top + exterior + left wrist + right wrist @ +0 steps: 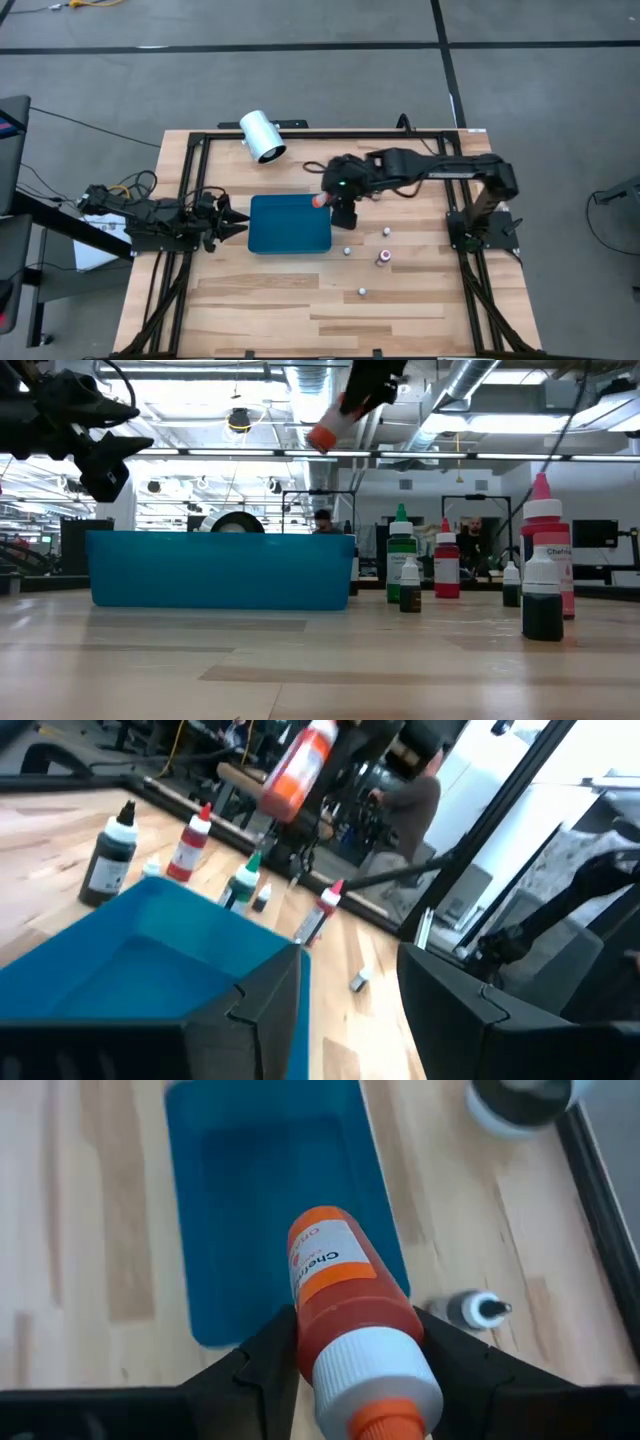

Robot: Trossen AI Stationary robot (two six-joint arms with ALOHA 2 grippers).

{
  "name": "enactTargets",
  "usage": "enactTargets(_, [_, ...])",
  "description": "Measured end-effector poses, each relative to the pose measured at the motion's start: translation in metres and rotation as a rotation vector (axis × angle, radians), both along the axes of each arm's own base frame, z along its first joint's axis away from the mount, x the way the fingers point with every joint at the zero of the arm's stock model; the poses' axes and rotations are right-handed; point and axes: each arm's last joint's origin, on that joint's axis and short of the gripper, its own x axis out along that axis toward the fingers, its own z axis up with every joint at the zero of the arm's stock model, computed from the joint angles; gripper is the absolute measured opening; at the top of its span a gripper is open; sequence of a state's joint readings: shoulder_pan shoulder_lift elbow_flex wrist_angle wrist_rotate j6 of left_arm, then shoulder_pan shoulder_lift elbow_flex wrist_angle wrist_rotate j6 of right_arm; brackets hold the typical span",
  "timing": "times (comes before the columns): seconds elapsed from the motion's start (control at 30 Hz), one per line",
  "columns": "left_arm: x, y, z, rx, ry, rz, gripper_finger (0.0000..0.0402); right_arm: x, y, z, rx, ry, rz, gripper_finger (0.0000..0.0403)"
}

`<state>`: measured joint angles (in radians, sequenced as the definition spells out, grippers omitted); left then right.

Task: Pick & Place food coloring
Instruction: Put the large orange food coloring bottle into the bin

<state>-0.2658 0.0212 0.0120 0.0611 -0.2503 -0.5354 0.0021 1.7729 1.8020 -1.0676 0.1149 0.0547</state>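
1. My right gripper [345, 1355] is closed on the orange bottle [345, 1305], tilted, high above the tray [270, 1180].
2. The tray's near edge lies just below me; letting go here could bounce the bottle off the rim [331, 225].
3. My left gripper [238, 226] waits half-open, empty, beside the tray.
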Motion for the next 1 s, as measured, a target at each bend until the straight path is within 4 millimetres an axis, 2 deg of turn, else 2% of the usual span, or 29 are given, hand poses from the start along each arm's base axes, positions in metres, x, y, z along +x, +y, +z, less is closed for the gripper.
enactTargets(0.17, [0.001,0.000,-0.002,0.006,0.020,0.002,0.0160,0.023,-0.006,-0.003,-0.031,0.071,0.009,0.0160])
enactTargets(0.37, [0.002,-0.001,-0.002,0.009,0.030,0.000,0.0160,0.044,-0.014,-0.020,-0.029,0.179,-0.005,0.0148])
enactTargets(0.47, [0.002,0.000,-0.002,0.009,0.029,0.001,0.0160,0.052,-0.017,-0.036,-0.026,0.230,-0.011,0.0151])
enactTargets(0.7, [0.002,-0.001,-0.003,0.068,0.030,0.003,0.0160,0.063,-0.017,-0.059,-0.024,0.290,-0.011,0.0165])
enactTargets(0.9, [0.002,-0.001,-0.003,0.108,0.035,0.003,0.0160,0.070,-0.017,-0.072,-0.020,0.302,-0.017,0.0155])
enactTargets(1.0, [0.003,-0.001,-0.004,0.125,0.045,0.003,0.0160,0.073,-0.017,-0.084,-0.020,0.351,-0.011,0.0152])
